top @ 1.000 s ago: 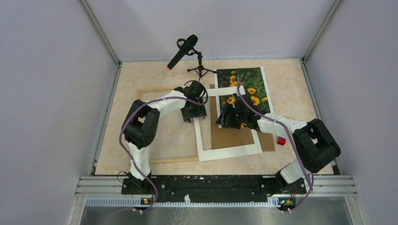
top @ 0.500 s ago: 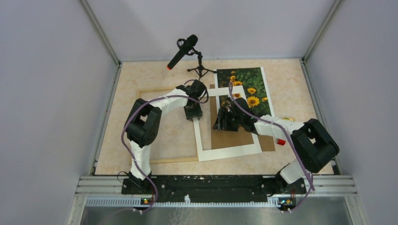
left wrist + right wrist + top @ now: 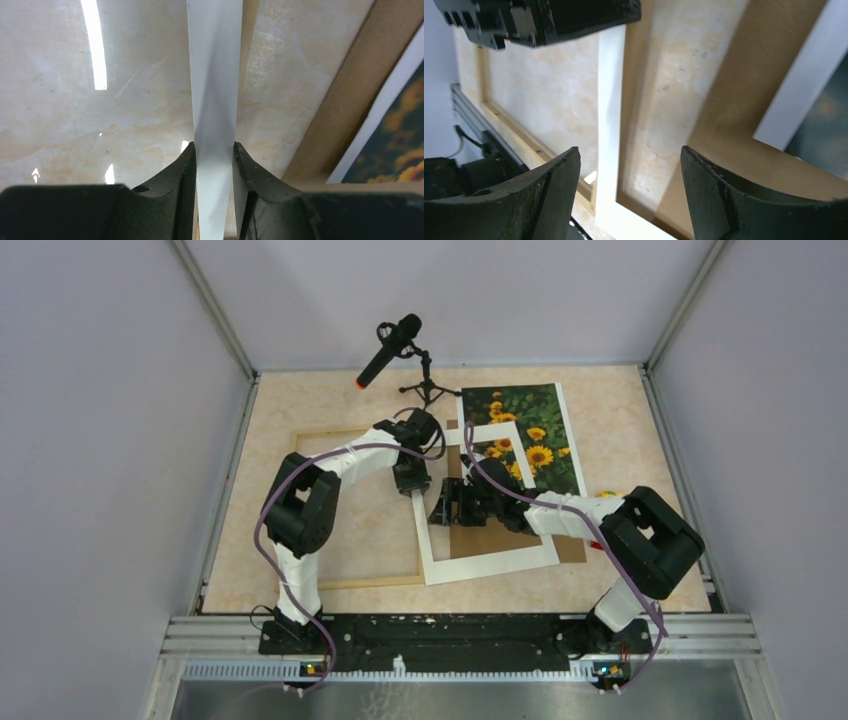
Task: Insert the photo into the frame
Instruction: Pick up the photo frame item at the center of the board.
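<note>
The sunflower photo [image 3: 522, 430] lies face up at the back right, its near part under the white cardboard mat [image 3: 487, 562]. The light-wood frame [image 3: 335, 431] lies flat on the left, with the mat's left strip over its right side. My left gripper [image 3: 413, 483] is shut on that white strip [image 3: 214, 75] of the mat. My right gripper [image 3: 442, 508] hovers open over the mat's window, with nothing between its fingers [image 3: 555, 190]. A corner of the photo [image 3: 395, 150] shows in the left wrist view, and an edge of the photo [image 3: 828, 117] in the right wrist view.
A brown backing board [image 3: 500, 535] lies under the mat. A microphone [image 3: 390, 348] on a small tripod [image 3: 428, 390] stands at the back, close to the photo's far corner. Grey walls enclose the table on three sides.
My left gripper has closed on the mat's left strip. My right gripper has moved left off the photo to above the mat's window, and its jaws have opened wider.
</note>
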### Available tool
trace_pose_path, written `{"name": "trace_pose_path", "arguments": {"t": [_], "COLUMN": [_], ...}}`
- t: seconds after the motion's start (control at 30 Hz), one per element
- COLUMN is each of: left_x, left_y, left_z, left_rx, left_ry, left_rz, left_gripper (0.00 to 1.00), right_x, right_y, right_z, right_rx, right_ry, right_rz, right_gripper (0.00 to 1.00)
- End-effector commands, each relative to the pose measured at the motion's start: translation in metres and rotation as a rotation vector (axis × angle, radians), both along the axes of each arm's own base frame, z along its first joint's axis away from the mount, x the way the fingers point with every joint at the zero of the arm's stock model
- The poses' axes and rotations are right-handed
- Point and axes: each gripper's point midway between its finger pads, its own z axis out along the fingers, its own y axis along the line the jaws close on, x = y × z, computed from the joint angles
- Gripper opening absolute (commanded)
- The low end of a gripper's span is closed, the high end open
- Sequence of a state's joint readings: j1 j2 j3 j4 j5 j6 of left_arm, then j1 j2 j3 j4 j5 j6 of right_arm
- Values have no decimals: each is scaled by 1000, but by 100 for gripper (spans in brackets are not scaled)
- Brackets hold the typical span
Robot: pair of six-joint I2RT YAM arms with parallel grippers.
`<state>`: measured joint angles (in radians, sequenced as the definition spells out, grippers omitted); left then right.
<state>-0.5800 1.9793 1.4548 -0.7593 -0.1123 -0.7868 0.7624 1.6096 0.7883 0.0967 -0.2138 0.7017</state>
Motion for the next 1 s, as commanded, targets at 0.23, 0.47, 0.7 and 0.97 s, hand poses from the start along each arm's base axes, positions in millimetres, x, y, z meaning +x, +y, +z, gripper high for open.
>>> {"name": "trace_pose_path", "arguments": {"t": [0.23, 0.47, 0.7, 0.97], "left_x": [-15, -21, -28, -40], "left_y": [-2, -4, -17, 2], "left_z": [74, 83, 112, 156], "left_rx": [-131, -162, -310, -514], "left_ry": [-115, -120, -180, -296], "left_rz": [-48, -89, -199, -289], "left_gripper": [29, 30, 45, 90], "right_x": [10, 3, -7, -13], "right_y": [60, 71, 76, 72], "right_z": [58, 79, 93, 107], "right_rx": [353, 465, 595, 616], "right_ry": [-42, -61, -43, -68], "right_rz": [88, 153, 185, 198], "right_gripper": [61, 43, 10, 0]}}
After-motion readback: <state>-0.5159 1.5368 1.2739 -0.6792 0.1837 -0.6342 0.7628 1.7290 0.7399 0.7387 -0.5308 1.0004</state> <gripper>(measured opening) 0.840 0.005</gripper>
